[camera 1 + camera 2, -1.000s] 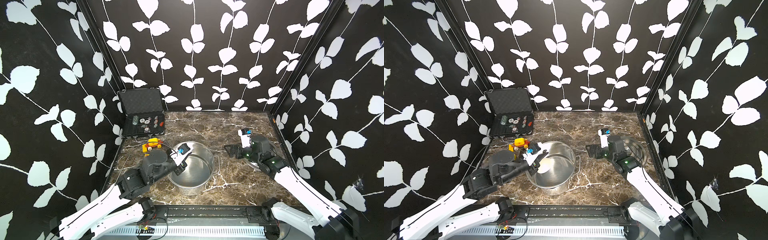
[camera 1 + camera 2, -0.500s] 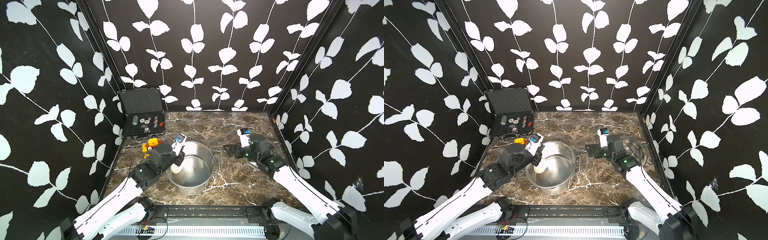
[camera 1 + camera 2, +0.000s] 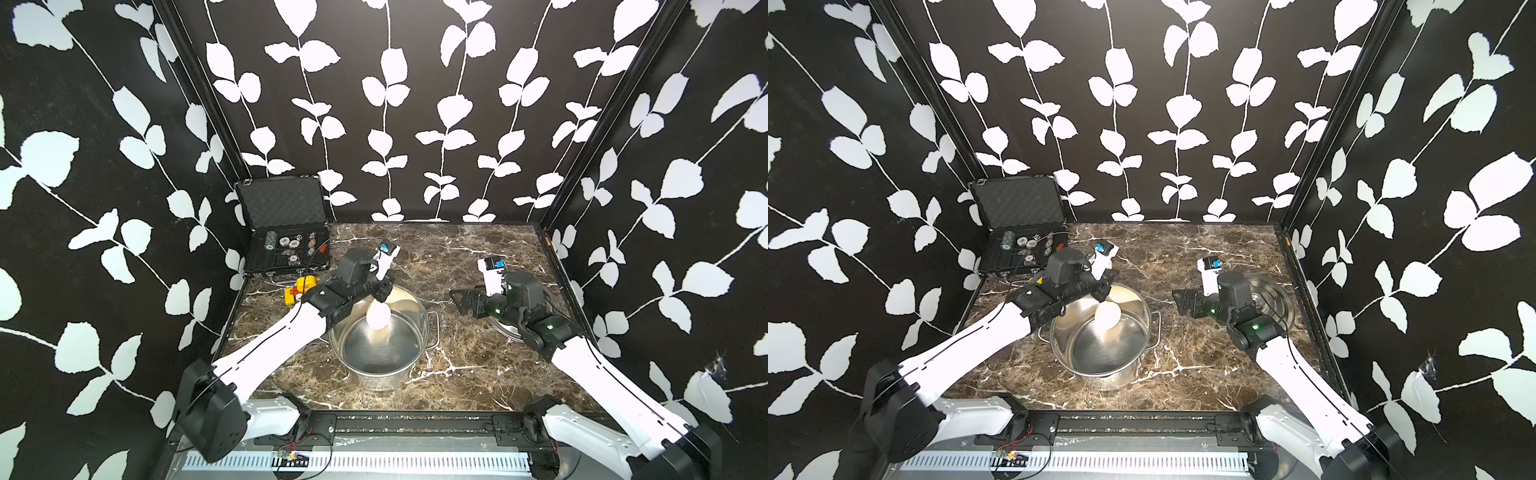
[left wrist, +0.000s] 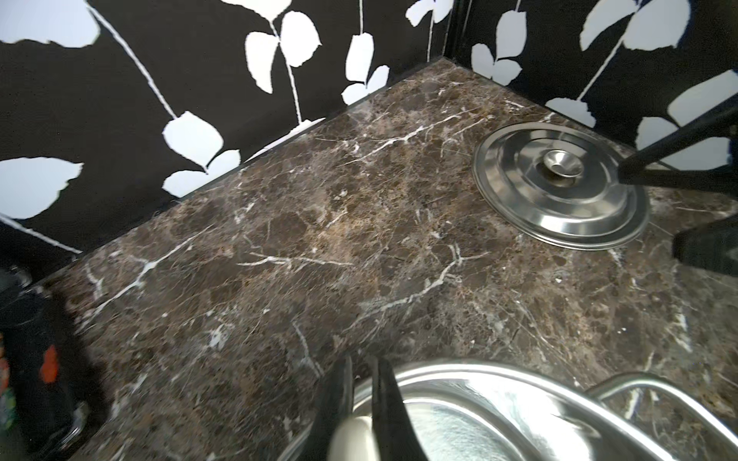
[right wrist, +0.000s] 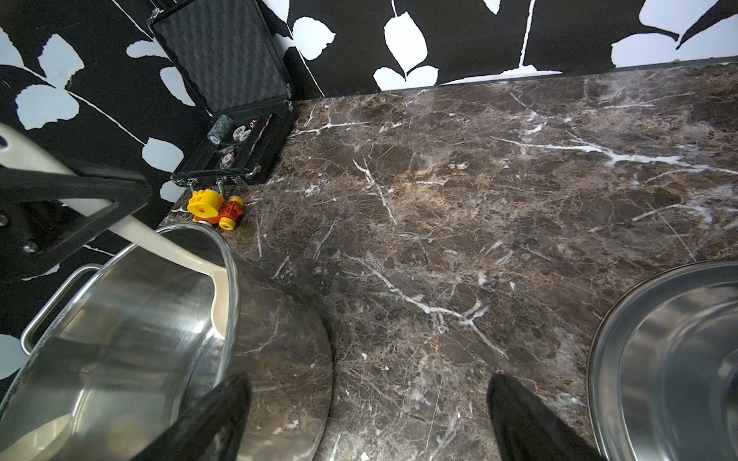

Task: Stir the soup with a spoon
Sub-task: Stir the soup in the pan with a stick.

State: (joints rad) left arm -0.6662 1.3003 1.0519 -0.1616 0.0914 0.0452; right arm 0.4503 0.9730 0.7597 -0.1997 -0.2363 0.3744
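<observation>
Inside the pot [image 3: 380, 377], the spoon [image 3: 377, 318] hangs with its round end low, its handle pinched by the left gripper [image 3: 380, 293] above the pot's rim, while the right gripper [image 3: 460, 302] sits beside the pot, jaws spread and empty, so stirring seems started, not done.

I'm seeing a black case [image 3: 286, 232] standing open at the far left corner of the marble worktop [image 3: 457, 257], its upper half leaning back towards the wall and poker chips [image 3: 289, 245] lying in its tray. A yellow and orange toy [image 5: 215, 208] is sitting just in front of the case. A steel lid [image 4: 559, 183] is lying flat, knob up, near the right wall. Leaf-patterned wallpaper [image 3: 395, 104] is covering all three walls.
</observation>
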